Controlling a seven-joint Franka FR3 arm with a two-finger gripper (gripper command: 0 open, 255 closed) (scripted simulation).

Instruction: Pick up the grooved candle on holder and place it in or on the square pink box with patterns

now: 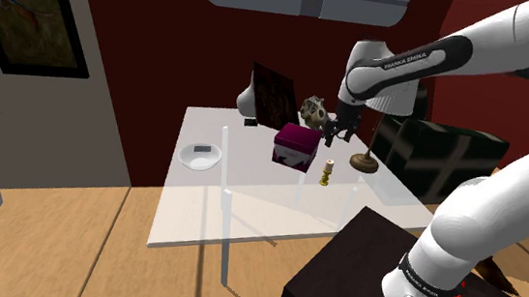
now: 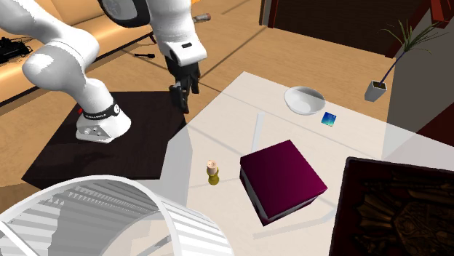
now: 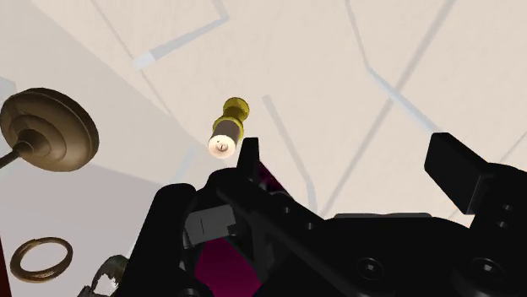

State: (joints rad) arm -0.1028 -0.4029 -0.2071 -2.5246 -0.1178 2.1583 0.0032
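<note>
From the shoulder view's left: a white bowl (image 1: pixel 201 155), then the pink box (image 1: pixel 294 147), and near it the small candle on its gold holder (image 1: pixel 326 173), upright on the table (image 1: pixel 258 211). The gripper (image 1: pixel 333 135) hovers above, jaws spread wide and empty. Careful: the candle sits off one finger, not between them. A straight drop could topple it or clip the brown lamp base (image 1: pixel 364 162).

The small cream candle on its gold holder (image 1: pixel 326 173) stands on bare white tabletop (image 1: pixel 248 207), open toward the near edge. It is flanked by the square magenta box (image 1: pixel 294 147) and a round brown base (image 1: pixel 363 162), both near. The white bowl (image 1: pixel 201 156) sits well apart.
</note>
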